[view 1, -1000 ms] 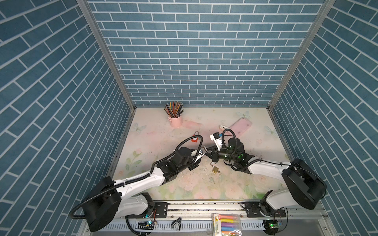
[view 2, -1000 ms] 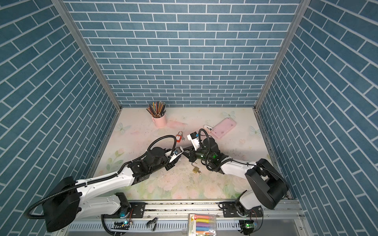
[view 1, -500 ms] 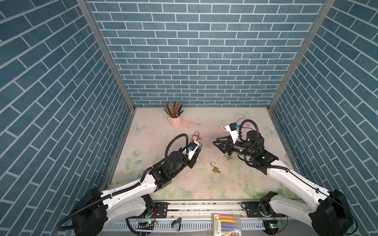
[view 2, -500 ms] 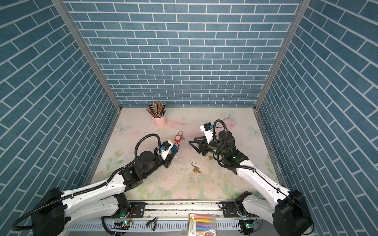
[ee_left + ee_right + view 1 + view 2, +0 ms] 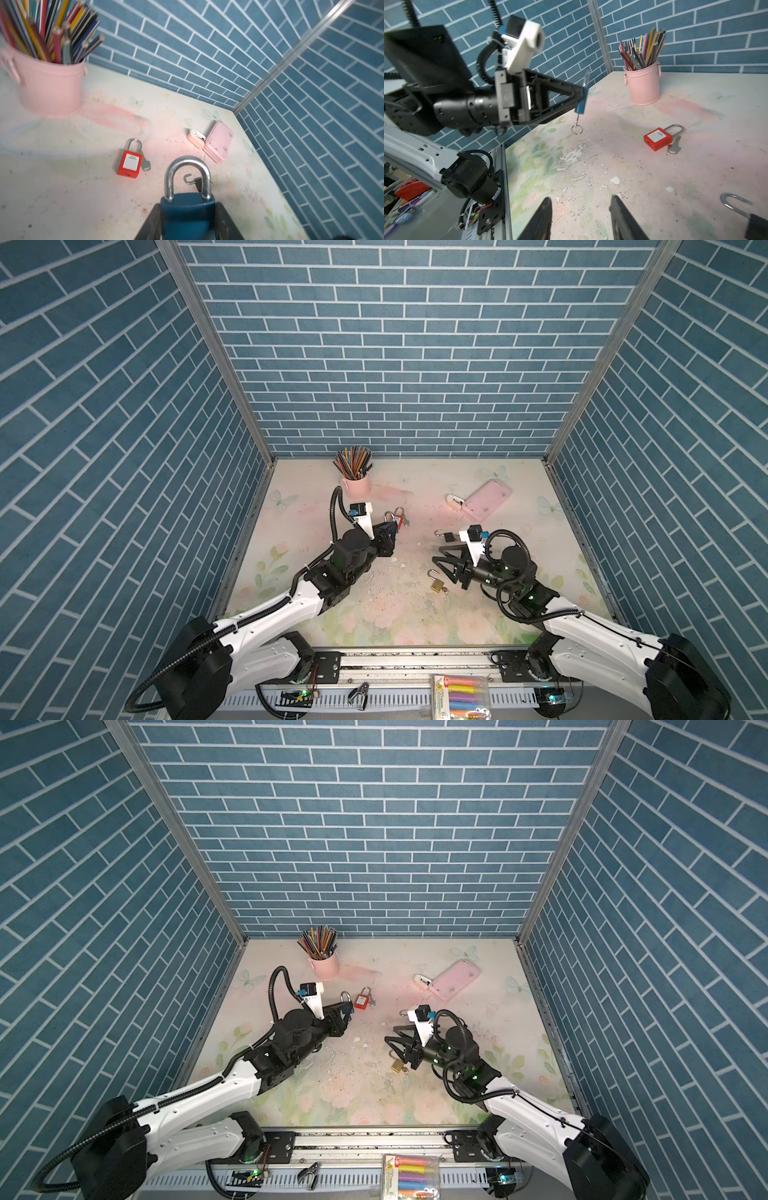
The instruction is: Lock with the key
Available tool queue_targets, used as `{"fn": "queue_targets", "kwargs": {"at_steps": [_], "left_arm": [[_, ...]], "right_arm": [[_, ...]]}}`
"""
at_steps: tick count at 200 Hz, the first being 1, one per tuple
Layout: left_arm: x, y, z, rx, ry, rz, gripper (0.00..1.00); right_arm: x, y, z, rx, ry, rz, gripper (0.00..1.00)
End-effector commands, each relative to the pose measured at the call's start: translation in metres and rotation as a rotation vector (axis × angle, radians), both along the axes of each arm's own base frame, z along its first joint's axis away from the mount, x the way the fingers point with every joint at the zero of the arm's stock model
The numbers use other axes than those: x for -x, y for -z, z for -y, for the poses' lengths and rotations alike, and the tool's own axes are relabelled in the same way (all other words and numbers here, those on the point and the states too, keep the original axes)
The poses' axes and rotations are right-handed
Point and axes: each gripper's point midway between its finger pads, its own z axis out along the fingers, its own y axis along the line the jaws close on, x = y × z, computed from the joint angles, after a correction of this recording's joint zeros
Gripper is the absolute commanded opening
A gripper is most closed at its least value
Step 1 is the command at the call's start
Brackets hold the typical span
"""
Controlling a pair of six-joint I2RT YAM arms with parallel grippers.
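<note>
My left gripper (image 5: pixel 188 205) is shut on a blue padlock (image 5: pixel 187 214), one finger on each side of its body. Both ends of its silver shackle (image 5: pixel 188 166) reach the body's top. In the right wrist view a key (image 5: pixel 577 119) with a ring (image 5: pixel 576 129) hangs from the underside of that padlock (image 5: pixel 581 101). In both top views the left gripper (image 5: pixel 388 531) (image 5: pixel 347 1013) holds it above the table's left middle. My right gripper (image 5: pixel 581 198) (image 5: pixel 437 554) is open and empty, to the right of it and apart.
A red padlock (image 5: pixel 400 517) with a loose key (image 5: pixel 145 165) lies by the left gripper. A brass padlock (image 5: pixel 436 585) with its shackle open lies below the right gripper. A black padlock (image 5: pixel 449 536), a pink pencil bucket (image 5: pixel 356 485) and a pink case (image 5: pixel 487 505) stand further back.
The two grippers, which met at the table's middle, have drawn apart. The right one has opened and pulled back to the right. The left one has carried the blue padlock back and left.
</note>
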Motion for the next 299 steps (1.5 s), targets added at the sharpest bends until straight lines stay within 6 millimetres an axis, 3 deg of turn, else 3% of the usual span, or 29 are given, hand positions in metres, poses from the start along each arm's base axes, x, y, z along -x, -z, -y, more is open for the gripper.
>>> {"fn": "queue_targets", "kwargs": {"at_steps": [1,36,82,149,235,299], "left_arm": [[-0.001,0.006,0.006,0.247,-0.012,-0.199,0.0],[0.0,0.014,0.0,0.281,-0.037,-0.254,0.0],[0.003,0.023,-0.01,0.26,-0.064,-0.283,0.0],[0.003,0.022,-0.008,0.284,-0.047,-0.278,0.0],[0.002,0.019,-0.013,0.3,-0.06,-0.264,0.0],[0.0,0.019,-0.015,0.302,-0.066,-0.258,0.0]], "right_arm": [[-0.009,-0.017,-0.015,-0.066,0.004,0.051,0.43],[-0.017,-0.005,-0.043,-0.078,-0.055,-0.037,0.39],[-0.027,-0.001,-0.062,-0.086,-0.088,-0.084,0.39],[-0.033,0.001,-0.087,-0.132,-0.129,-0.168,0.37],[-0.04,0.013,-0.113,-0.157,-0.169,-0.258,0.31],[-0.043,0.023,-0.119,-0.146,-0.172,-0.293,0.22]]}}
